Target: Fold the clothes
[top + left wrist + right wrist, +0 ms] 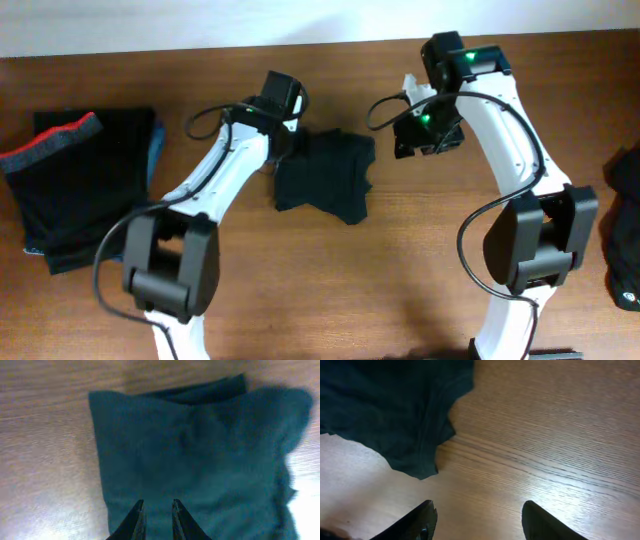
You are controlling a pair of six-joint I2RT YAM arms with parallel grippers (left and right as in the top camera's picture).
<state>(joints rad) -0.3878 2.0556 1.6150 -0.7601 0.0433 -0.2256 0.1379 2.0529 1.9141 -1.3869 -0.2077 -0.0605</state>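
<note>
1 black garment (325, 180): lies flat and partly folded at the middle of the tabletop (400, 280), between the 2 tools; its outline is uneven, and the left wrist view shows a second layer at one edge.
Left tool (156, 519): over the garment's left edge, fingers (135, 521) close together with a narrow slit between them; whether they nip any fabric cannot be told.
Right tool (477, 521): spread wide with nothing between its fingers (420, 522); hangs over bare wood just beside the garment's ragged corner, apart from it.
Folded stack (85, 200): at the left end of the tabletop, well apart from the middle garment; black, with a red-and-grey waistband (55, 145) on top and a blue edge (155, 160) on its right side.
Dark fabric (625, 225): at the right edge, cut off by the frame; its shape cannot be told.
</note>
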